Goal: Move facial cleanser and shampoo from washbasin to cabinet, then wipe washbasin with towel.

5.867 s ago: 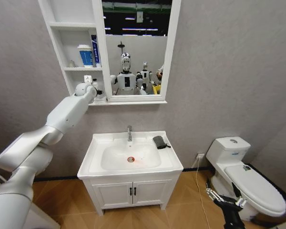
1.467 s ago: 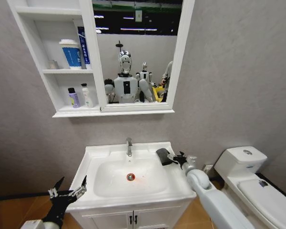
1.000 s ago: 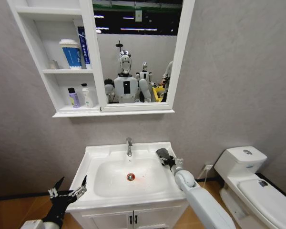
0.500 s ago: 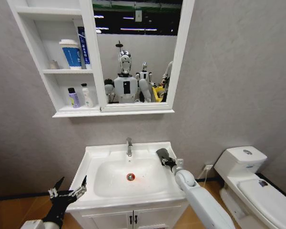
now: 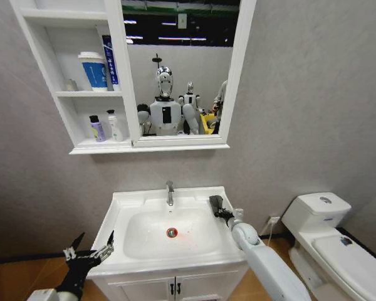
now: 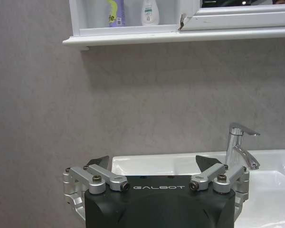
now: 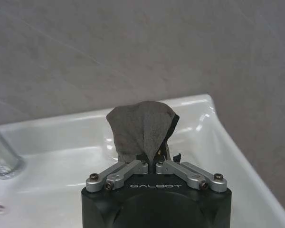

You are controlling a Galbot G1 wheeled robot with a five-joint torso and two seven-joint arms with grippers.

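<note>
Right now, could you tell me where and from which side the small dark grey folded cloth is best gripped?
The dark grey folded cloth stands bunched on the white ceramic washbasin's right rear ledge. Its pinched lower fold is the best hold, approached from the front, as the right pincer, shut on it, does.

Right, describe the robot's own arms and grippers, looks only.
Both grippers are alike: the left gripper and right gripper have a matt black housing with white GALBOT lettering, silver metal linkage bars fixed with dark screws, and dark pointed fingers. The right arm has a smooth, rounded, glossy white shell. No loose cables show.
</note>
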